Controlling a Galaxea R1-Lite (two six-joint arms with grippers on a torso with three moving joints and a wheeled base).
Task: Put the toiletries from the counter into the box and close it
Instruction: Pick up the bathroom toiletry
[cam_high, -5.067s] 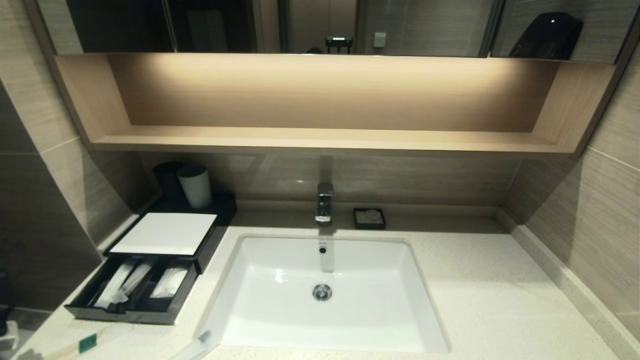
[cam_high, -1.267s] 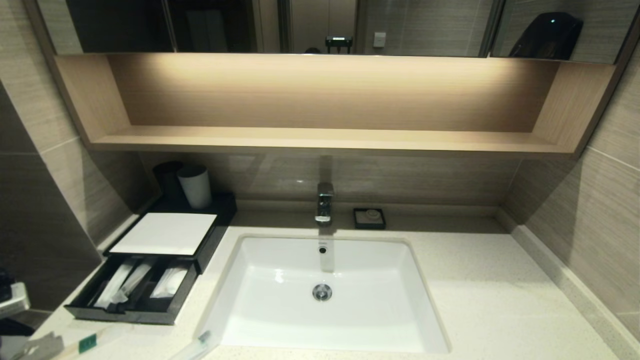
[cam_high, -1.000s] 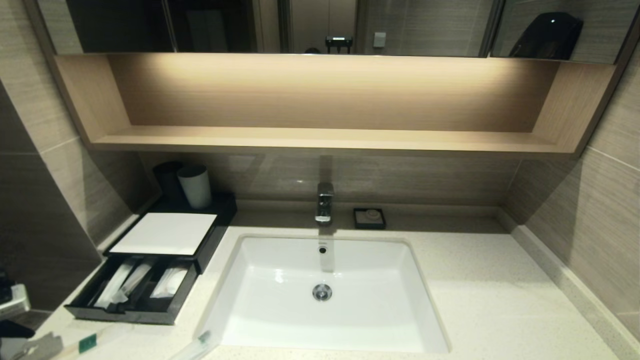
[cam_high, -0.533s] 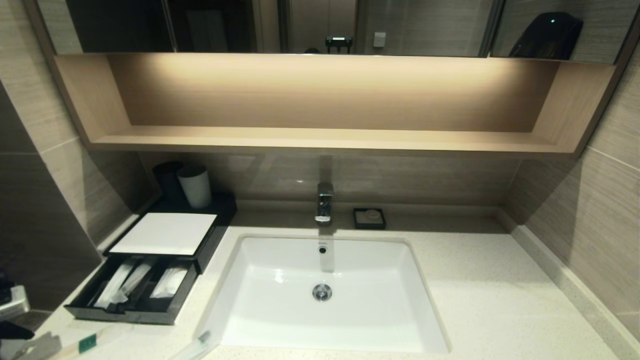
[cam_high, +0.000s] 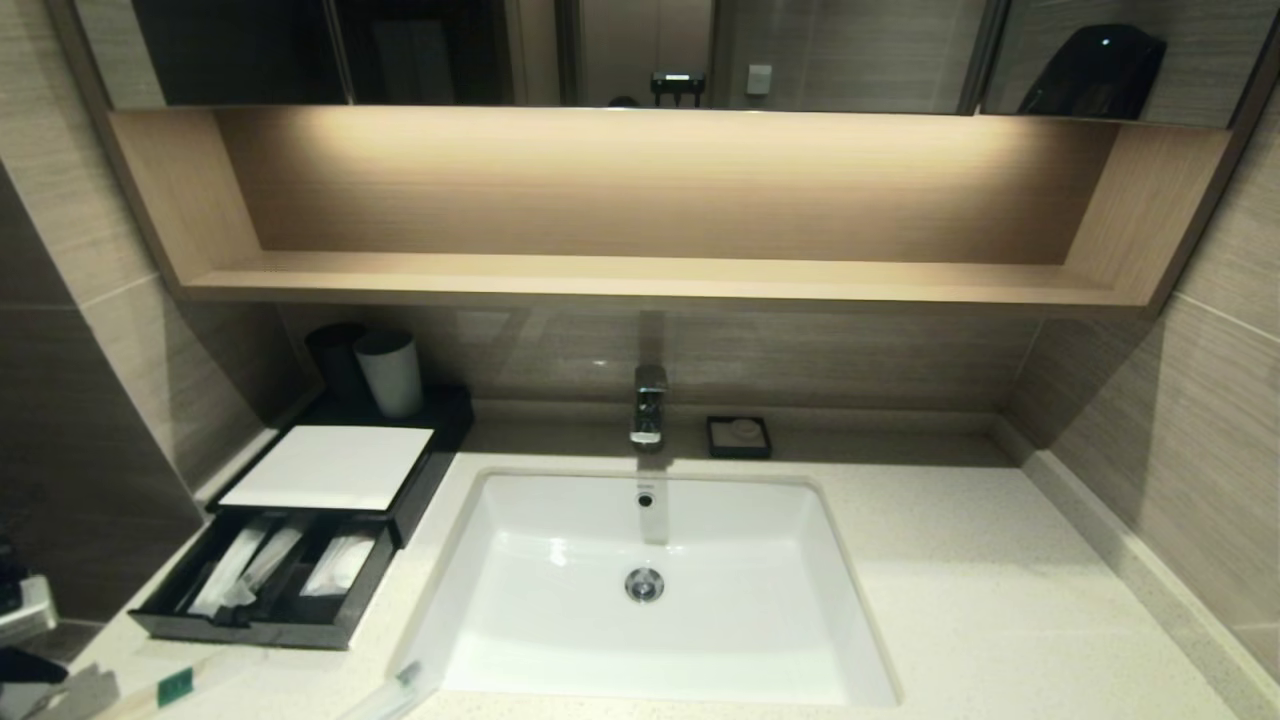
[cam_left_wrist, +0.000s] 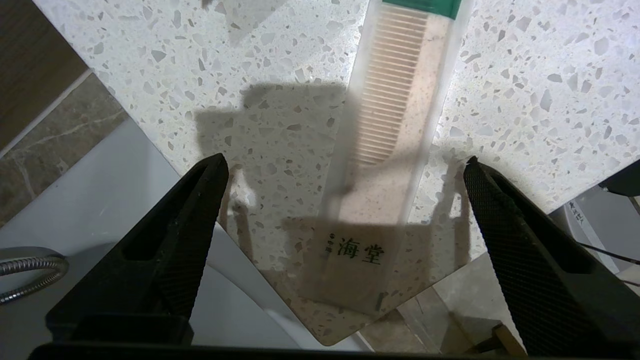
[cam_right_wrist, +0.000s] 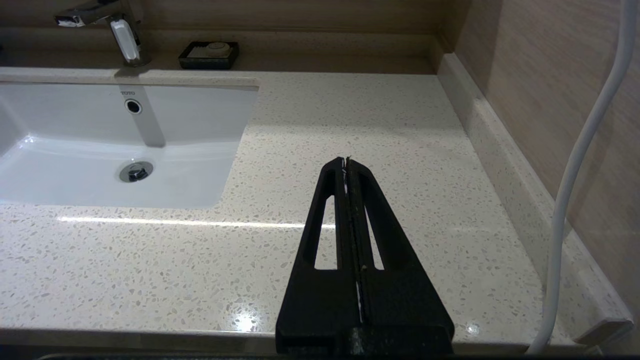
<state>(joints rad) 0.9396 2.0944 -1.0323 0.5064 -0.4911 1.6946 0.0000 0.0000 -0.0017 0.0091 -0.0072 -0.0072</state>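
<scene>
The box (cam_high: 330, 465) sits at the left of the counter (cam_high: 1000, 600), its drawer (cam_high: 265, 630) pulled out with several whitish packets (cam_high: 245, 565) inside. A clear comb packet with a green label (cam_high: 175, 686) lies on the counter's front left corner. A toothbrush packet (cam_high: 395, 690) lies by the sink's front left corner. My left gripper (cam_left_wrist: 345, 160) is open wide and hovers over the plain end of the comb packet (cam_left_wrist: 390, 100), one finger on each side, apart from it. My right gripper (cam_right_wrist: 346, 162) is shut and empty above the counter's front right edge.
The white sink (cam_high: 760, 520) fills the middle, with a chrome tap (cam_high: 648, 405) and a small black soap dish (cam_high: 738, 437) behind it. A grey cup (cam_high: 390, 372) stands behind the box. A wooden shelf (cam_high: 640, 275) hangs above. The counter corner (cam_left_wrist: 310, 330) ends just under my left gripper.
My left arm has come into view at the bottom left corner since five seconds ago. Over the last second it has barely moved. The packets and drawer have not moved.
</scene>
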